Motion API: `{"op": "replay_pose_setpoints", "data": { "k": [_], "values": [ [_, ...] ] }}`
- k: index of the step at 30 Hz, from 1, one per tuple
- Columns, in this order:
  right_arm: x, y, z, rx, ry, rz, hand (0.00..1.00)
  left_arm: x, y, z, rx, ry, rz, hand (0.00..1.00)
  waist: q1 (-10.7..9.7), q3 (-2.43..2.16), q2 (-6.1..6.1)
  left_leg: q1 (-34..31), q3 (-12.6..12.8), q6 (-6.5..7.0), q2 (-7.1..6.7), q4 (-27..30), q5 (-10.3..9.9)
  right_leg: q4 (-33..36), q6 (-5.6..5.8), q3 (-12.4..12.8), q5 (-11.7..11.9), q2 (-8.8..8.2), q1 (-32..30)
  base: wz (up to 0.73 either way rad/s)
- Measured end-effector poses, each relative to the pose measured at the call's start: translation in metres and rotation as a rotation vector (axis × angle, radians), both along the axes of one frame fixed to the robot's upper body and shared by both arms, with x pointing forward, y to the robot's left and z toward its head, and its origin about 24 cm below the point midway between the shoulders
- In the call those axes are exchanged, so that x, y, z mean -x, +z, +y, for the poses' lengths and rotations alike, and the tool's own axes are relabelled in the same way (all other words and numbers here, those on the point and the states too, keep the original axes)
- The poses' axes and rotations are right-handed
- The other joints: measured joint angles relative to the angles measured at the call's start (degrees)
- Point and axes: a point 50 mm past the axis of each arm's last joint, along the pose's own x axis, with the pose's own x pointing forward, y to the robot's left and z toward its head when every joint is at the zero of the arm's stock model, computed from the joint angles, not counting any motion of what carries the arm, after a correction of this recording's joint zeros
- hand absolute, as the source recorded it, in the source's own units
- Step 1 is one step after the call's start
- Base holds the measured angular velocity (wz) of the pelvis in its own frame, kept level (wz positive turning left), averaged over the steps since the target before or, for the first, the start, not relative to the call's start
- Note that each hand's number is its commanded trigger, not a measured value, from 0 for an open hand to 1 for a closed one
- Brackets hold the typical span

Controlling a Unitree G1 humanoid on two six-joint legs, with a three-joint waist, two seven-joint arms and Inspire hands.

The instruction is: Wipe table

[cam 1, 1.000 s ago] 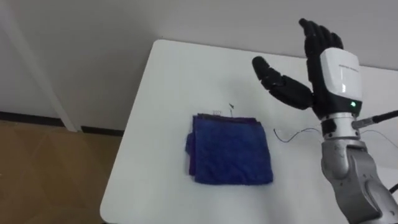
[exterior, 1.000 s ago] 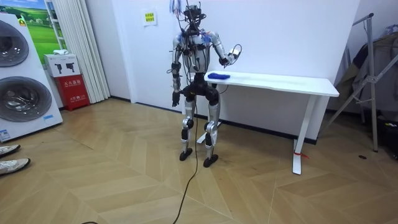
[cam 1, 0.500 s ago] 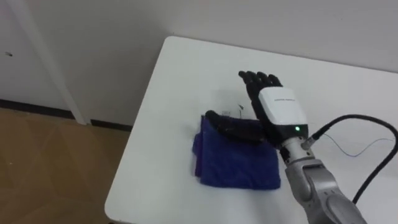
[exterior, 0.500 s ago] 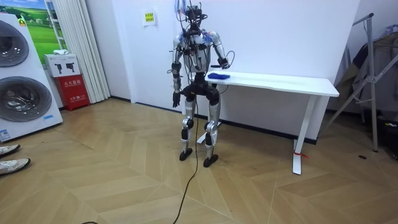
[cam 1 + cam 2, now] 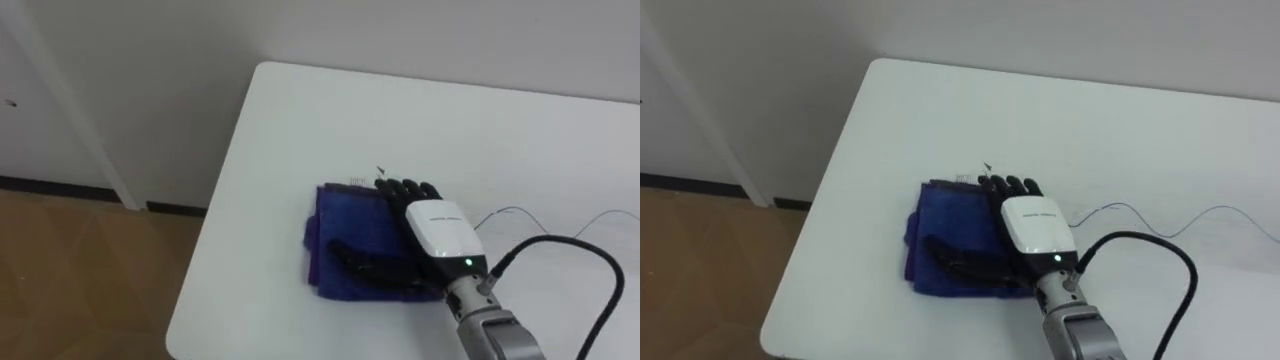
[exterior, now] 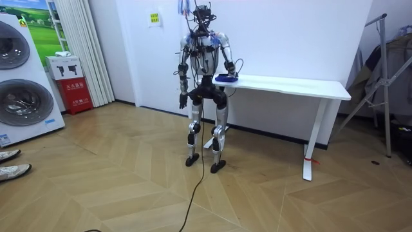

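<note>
Scene: the robot stands at the end of a long white worktop [image 6: 283, 84] against a white wall, at the end nearer the room view's left, on a wooden herringbone floor [image 6: 129, 187].

Right hand: the right hand [image 5: 435, 225] lies palm down on a blue cloth [image 5: 335, 215]. Its fingers are straight and flat, pointing toward the far edge of the cloth, and the thumb is spread out to the robot's left across the fabric. Nothing is clenched or gripped; the hand presses on the cloth from above.

Cloth: folded into a rough square, it lies flat on the worktop near the rounded corner at the robot's left, with bare white surface all around it. The hand covers its right part; the left part and the near edge show.

Left hand: the left hand [image 6: 183, 101] hangs at the robot's side, below the level of the worktop. Whether its fingers are curled cannot be told.

Worktop detail: a thin dark line [image 5: 505, 212] wavers across the white surface to the right of the hand.

Background: two washing machines [image 6: 19, 84] and a small red cabinet [image 6: 76, 93] stand at the room view's left.
</note>
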Motion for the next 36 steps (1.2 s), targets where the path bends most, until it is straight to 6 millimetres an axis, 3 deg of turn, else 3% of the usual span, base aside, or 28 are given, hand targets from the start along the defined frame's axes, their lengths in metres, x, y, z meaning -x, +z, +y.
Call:
{"op": "replay_pose_setpoints", "data": {
  "k": [2,6,11,12,13,24,36],
  "values": [
    [0.005,-0.003,0.000,-0.003,-0.001,0.012,0.00,-0.001,0.000,-0.001,-0.006,0.008,-0.009,0.00,-0.1,-0.04,0.02,0.0,0.0,0.00,-0.01,0.0,0.0,0.1,-0.01,0.0,0.0,-0.01,-0.1,0.00],
    [0.009,-0.005,0.000,-0.008,0.000,0.021,0.00,-0.003,0.000,-0.004,-0.005,0.013,-0.040,0.00,-0.1,-0.56,0.00,0.0,0.0,0.00,-0.01,0.0,0.0,0.1,-0.04,0.1,0.0,-0.01,-0.1,0.00],
    [0.012,-0.006,0.000,-0.003,0.008,0.020,0.00,-0.004,0.001,-0.004,-0.009,0.011,-0.056,0.00,-0.4,-0.70,-0.16,0.0,-0.1,0.00,-0.01,0.0,0.0,0.1,-0.05,0.0,0.0,-0.01,0.0,0.00],
    [0.012,-0.007,0.000,-0.004,0.010,0.019,0.26,-0.004,0.001,-0.004,-0.009,0.011,-0.056,0.00,-0.4,-0.74,-0.23,0.0,-0.1,0.00,-0.02,0.0,0.0,0.1,-0.05,0.0,0.0,-0.01,0.0,0.00],
    [0.014,-0.007,0.000,-0.006,0.010,0.017,0.98,-0.004,0.001,-0.004,-0.009,0.012,-0.055,0.00,-0.4,-0.81,-0.35,0.0,-0.1,0.00,-0.02,0.0,0.0,0.1,-0.05,0.0,0.0,-0.01,0.0,0.00],
    [0.010,-0.006,-0.003,-0.039,0.008,-0.107,1.00,0.002,-0.002,-0.005,-0.016,-0.012,-0.022,0.00,-1.2,-0.57,-1.14,0.9,0.2,0.00,-0.07,0.0,0.0,-0.1,-0.05,-0.1,0.0,-0.04,0.9,0.00],
    [0.012,-0.007,0.001,-0.078,-0.009,-0.138,1.00,0.003,-0.002,-0.002,-0.030,-0.010,-0.007,0.00,-1.1,-0.56,-1.19,1.5,-0.2,-0.01,-0.11,-0.1,0.0,0.0,-0.04,-0.1,0.0,-0.03,1.6,0.00]
  ]
}}
